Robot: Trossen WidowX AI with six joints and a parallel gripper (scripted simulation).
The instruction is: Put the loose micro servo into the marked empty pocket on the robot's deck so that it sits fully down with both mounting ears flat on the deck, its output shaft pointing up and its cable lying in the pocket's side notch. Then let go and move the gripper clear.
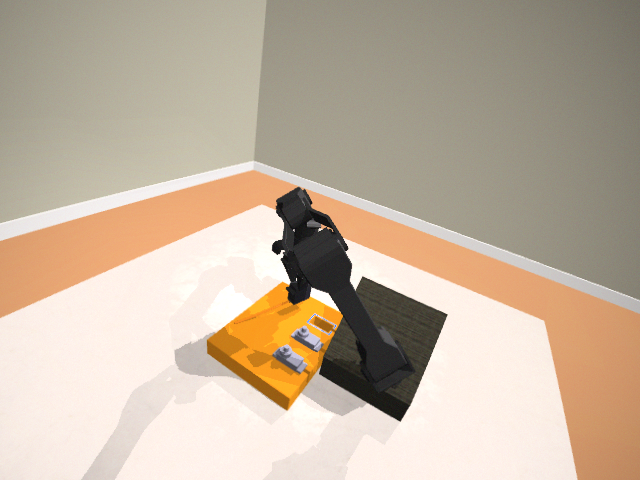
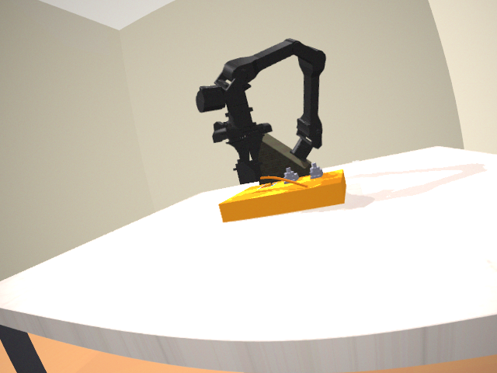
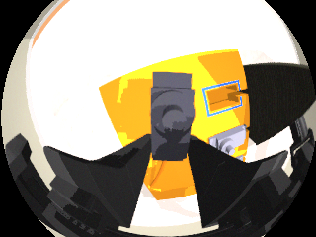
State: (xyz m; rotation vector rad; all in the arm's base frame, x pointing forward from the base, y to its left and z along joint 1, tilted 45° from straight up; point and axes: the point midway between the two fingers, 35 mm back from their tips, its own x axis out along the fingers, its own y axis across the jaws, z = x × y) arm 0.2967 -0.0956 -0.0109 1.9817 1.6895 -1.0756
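Top: gripper [image 1: 298, 293] hanging over far corner of orange deck [image 1: 248, 343]; marked pocket [image 1: 322, 324] sitting empty beside two seated servos [image 1: 298, 349].
Ext: cable [image 2: 283, 179] trailing over deck.
Wrist: fingers clamping loose servo [image 3: 172, 125], shaft facing cam.

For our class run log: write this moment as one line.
fingers: shut on micro servo | servo: above deck | marked pocket: empty
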